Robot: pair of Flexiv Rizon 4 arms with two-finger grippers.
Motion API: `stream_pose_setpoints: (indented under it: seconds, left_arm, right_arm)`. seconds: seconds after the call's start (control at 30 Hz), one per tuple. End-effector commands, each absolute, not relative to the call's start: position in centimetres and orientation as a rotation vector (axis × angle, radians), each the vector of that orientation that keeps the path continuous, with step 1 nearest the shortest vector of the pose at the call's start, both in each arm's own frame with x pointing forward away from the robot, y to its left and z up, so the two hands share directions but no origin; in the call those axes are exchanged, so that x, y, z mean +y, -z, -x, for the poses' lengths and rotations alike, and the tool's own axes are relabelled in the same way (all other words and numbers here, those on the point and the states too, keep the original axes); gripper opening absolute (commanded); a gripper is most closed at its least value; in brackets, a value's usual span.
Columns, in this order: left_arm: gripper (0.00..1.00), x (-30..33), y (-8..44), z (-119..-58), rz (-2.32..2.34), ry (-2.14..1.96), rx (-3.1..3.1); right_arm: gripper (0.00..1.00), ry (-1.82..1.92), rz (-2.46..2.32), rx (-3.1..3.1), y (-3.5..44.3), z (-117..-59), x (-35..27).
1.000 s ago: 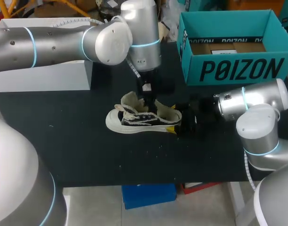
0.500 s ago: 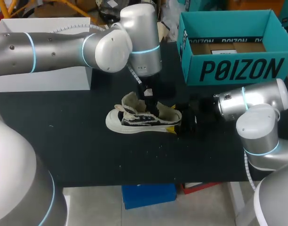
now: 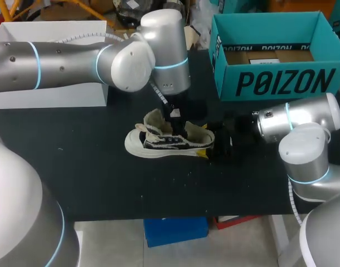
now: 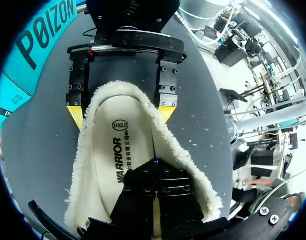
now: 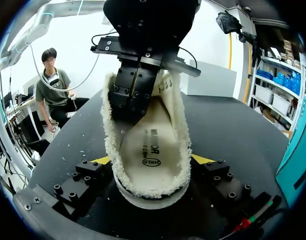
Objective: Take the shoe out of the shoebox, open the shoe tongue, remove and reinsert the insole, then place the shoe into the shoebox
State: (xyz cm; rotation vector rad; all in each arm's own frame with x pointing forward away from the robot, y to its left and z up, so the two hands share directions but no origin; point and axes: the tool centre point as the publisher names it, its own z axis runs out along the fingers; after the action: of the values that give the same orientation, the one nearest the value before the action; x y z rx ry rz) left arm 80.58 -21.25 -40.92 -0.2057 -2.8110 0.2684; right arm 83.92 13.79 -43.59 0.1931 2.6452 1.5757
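Observation:
A black-and-white sneaker (image 3: 164,142) with fleece lining lies on its sole mid-table, toe to the left. My right gripper (image 3: 209,146) has its yellow fingertips (image 4: 74,115) on both sides of the heel, clamping the shoe (image 5: 153,170). My left gripper (image 3: 173,115) reaches down from above into the shoe's mouth. Its black fingers (image 4: 154,200) are shut and press on the white printed insole (image 4: 118,150), which lies inside the shoe. From the right wrist view, the left gripper (image 5: 125,112) sits against the fleece on one side. The teal shoebox (image 3: 281,83) stands open at the back right.
A white box (image 3: 53,89) stands at the back left, behind my left arm. The black table's front edge (image 3: 159,214) runs below the shoe, with bare tabletop between them and to the shoe's left.
My left gripper has come down slightly toward the shoe's mouth. The shoe and the right arm have not moved.

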Motion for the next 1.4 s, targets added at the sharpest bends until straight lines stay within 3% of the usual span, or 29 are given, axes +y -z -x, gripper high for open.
stream_pose_setpoints:
  seconds: [0.03,0.1,0.17,0.2,0.23,0.27,0.37,0.5,0.77,0.87,0.93,1.2,1.4]
  left_arm:
    - [0.00,-21.0,41.0,-80.2,0.203,-0.296,-2.844]
    - [0.00,-20.9,40.7,-80.3,0.203,-0.310,-2.858]
    - [0.36,-20.8,40.6,-80.3,0.209,-0.342,-2.864]
    - [0.36,-20.7,40.6,-80.4,0.209,-0.342,-2.864]
    - [0.22,-20.6,40.5,-80.4,0.207,-0.345,-2.867]
    - [0.21,-20.6,40.5,-80.4,0.205,-0.347,-2.870]
    - [0.28,-20.4,40.7,-80.4,0.204,-0.347,-2.879]
    - [0.23,-20.1,41.1,-80.5,0.213,-0.277,-2.918]
    - [0.26,-19.9,41.3,-80.9,0.229,-0.129,-3.067]
    - [0.36,-20.0,41.6,-80.9,0.232,-0.085,-3.125]
    - [0.31,-20.0,42.0,-80.8,0.230,-0.064,-3.156]
    - [0.36,-19.5,44.0,-81.1,0.211,0.094,-3.312]
    - [0.29,-18.9,44.2,-82.4,0.199,0.170,-3.486]
  right_arm:
    - [0.00,-1.573,-0.196,2.647,43.7,-84.1,13.9]
    - [0.00,-1.573,-0.196,2.647,43.7,-84.1,13.9]
    - [0.00,-1.573,-0.196,2.647,43.7,-84.1,13.9]
    - [0.00,-1.573,-0.196,2.647,43.7,-84.1,13.9]
    - [0.00,-1.573,-0.196,2.647,43.7,-84.1,13.9]
    - [0.00,-1.573,-0.196,2.647,43.7,-84.1,13.9]
    - [0.00,-1.573,-0.196,2.647,43.7,-84.1,13.9]
    - [0.00,-1.573,-0.196,2.647,43.7,-84.1,13.9]
    - [0.00,-1.573,-0.196,2.647,43.7,-84.1,13.9]
    - [0.00,-1.573,-0.196,2.647,43.7,-84.1,13.9]
    - [0.00,-1.573,-0.196,2.647,43.7,-84.1,13.9]
    - [0.00,-1.573,-0.196,2.647,43.7,-84.1,13.9]
    - [0.00,-1.573,-0.196,2.647,43.7,-84.1,13.9]
